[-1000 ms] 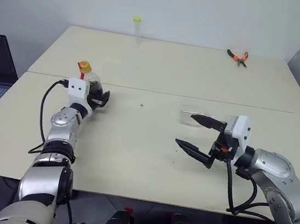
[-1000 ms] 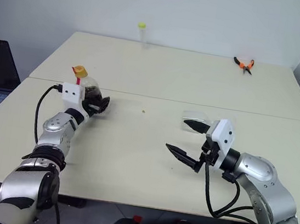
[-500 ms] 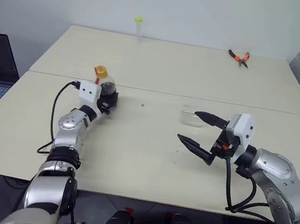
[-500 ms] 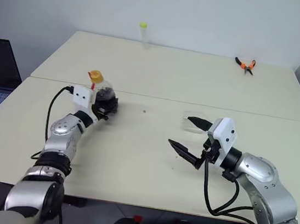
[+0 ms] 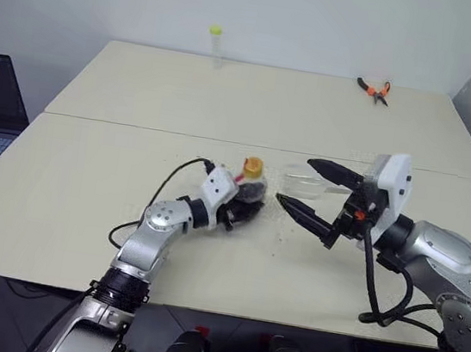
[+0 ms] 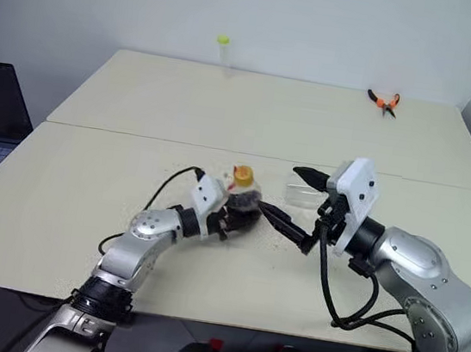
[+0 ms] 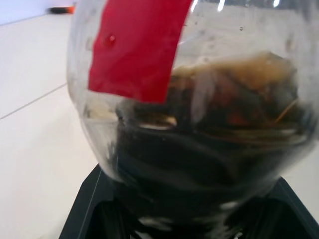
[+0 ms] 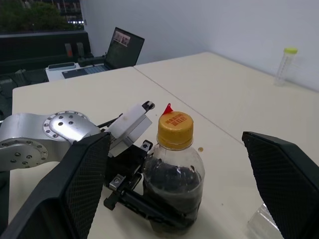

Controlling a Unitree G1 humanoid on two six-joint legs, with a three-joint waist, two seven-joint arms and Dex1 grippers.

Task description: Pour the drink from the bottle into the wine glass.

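Right wrist view: left gripper [image 8: 149, 199] clamps capped bottle [image 8: 173, 177]; right gripper [image 5: 308, 188] agape, empty.

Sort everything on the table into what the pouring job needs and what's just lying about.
Needed for the job:
- bottle with yellow cap on, held in the left gripper
- dark drink inside it
- right gripper, jaws open

Lying about:
- orange pliers
- yellow-topped tube
- laptop

Bright even overhead light, faint soft shadows, bottle [image 7: 199, 124] blurred close up, white glints on plastic
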